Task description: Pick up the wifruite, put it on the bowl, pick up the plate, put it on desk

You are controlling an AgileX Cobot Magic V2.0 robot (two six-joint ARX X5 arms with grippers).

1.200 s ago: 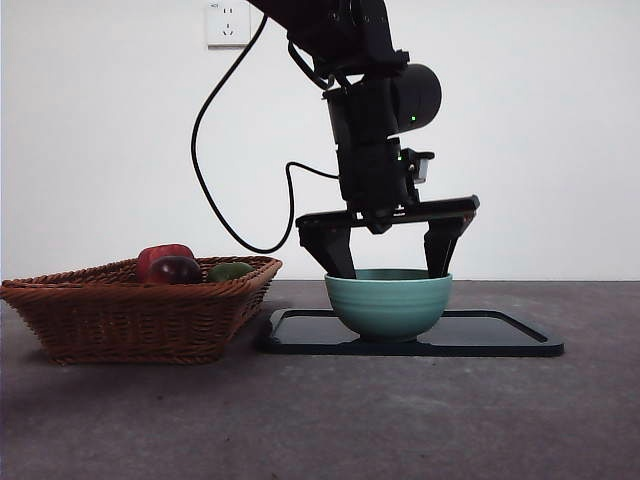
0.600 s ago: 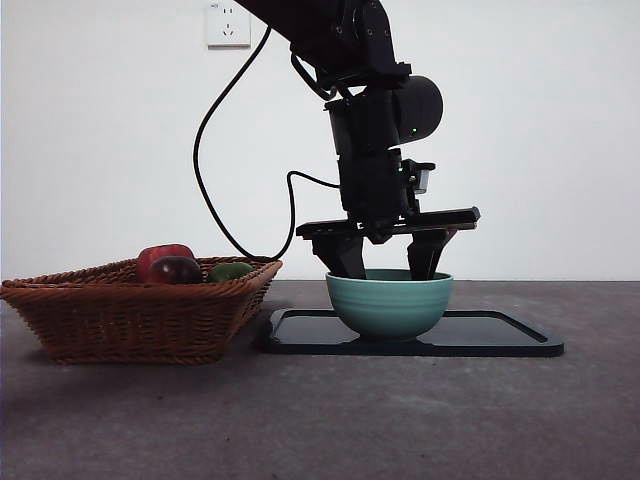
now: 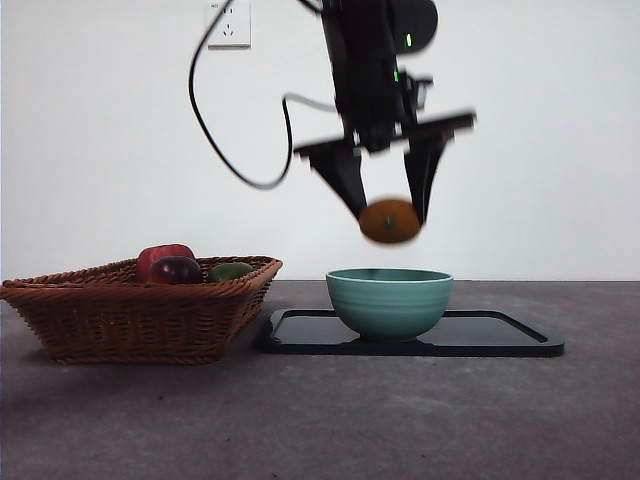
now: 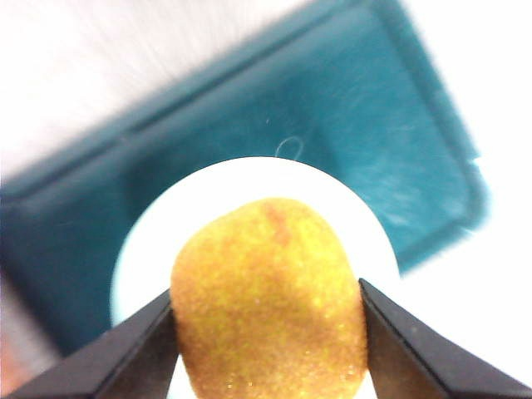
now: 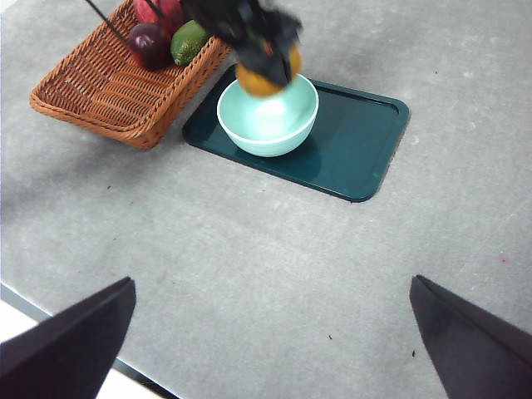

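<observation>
Left gripper clamped on wifruite, held above bowl (on tray), right gripper wide open, basket left.

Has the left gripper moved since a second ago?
Yes. The left gripper has risen from the teal-green ceramic bowl's rim to well above it, holding the round orange fruit.

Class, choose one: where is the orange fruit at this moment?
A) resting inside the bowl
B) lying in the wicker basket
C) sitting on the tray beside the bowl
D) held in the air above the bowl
D: the left gripper clamps the orange fruit clear above the bowl.
</observation>
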